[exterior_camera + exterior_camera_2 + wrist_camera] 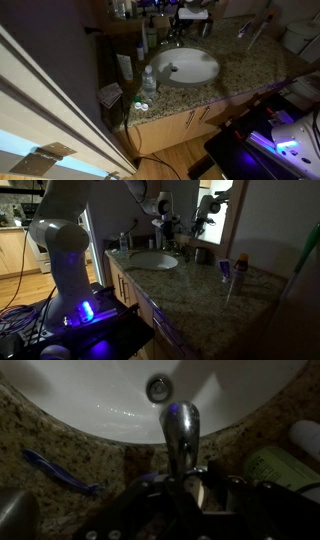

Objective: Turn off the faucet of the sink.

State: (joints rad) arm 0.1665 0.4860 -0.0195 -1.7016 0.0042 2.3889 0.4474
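Observation:
The faucet (180, 432) is a small chrome tap with its spout pointing at the white sink (90, 395), whose dark drain (158, 388) shows above it. In the dim wrist view my gripper (190, 490) sits over the faucet's base. Its dark fingers are drawn close together on a pale part of the faucet's handle. In both exterior views the gripper (186, 18) (166, 224) hangs over the faucet (177, 38) (169, 240) at the back of the sink (190, 66) (152, 261). No water stream is visible.
The counter is speckled granite (245, 70). A clear plastic bottle (148, 82) stands left of the basin. A dark metal cup (203, 254) and a blue-handled item (60, 472) lie near the faucet. A greenish bottle (275, 465) stands to its left. Toiletries crowd the back.

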